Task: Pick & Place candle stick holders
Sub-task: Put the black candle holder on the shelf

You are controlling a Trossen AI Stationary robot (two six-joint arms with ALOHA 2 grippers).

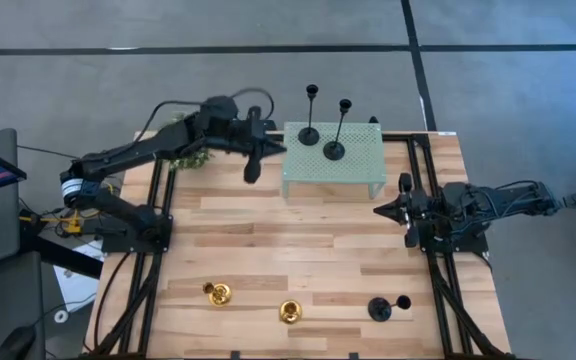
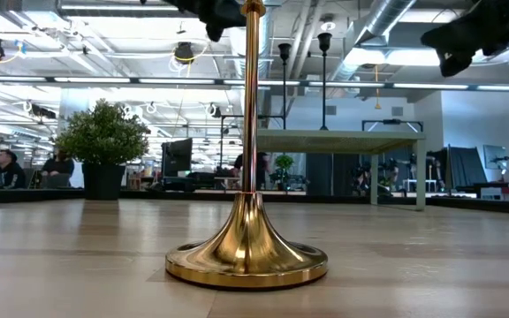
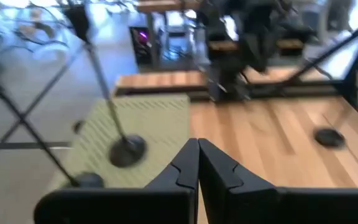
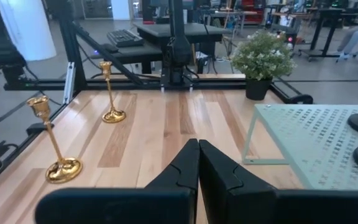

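Two black candle stick holders (image 1: pixel 310 133) (image 1: pixel 335 150) stand on their round bases on the pale green mesh stand (image 1: pixel 363 160) at the table's far side. A third black holder (image 1: pixel 380 308) stands on the table at the near right. Two gold holders (image 1: pixel 218 293) (image 1: pixel 289 313) stand upright near the front edge; one fills the low view (image 2: pixel 247 252). My left gripper (image 1: pixel 276 150) is shut and empty, in the air just left of the stand; its wrist view (image 3: pixel 197 155) shows the two black bases (image 3: pixel 127 149) (image 3: pixel 89 180) ahead. My right gripper (image 1: pixel 380 210) is shut and empty at the table's right, near the stand's near right corner.
A small green potted plant (image 4: pixel 263 59) stands at the far left, partly under my left arm (image 1: pixel 168 150). The mesh stand is raised on legs (image 4: pixel 248 146). Bare wood (image 1: pixel 288 240) lies between the stand and the gold holders.
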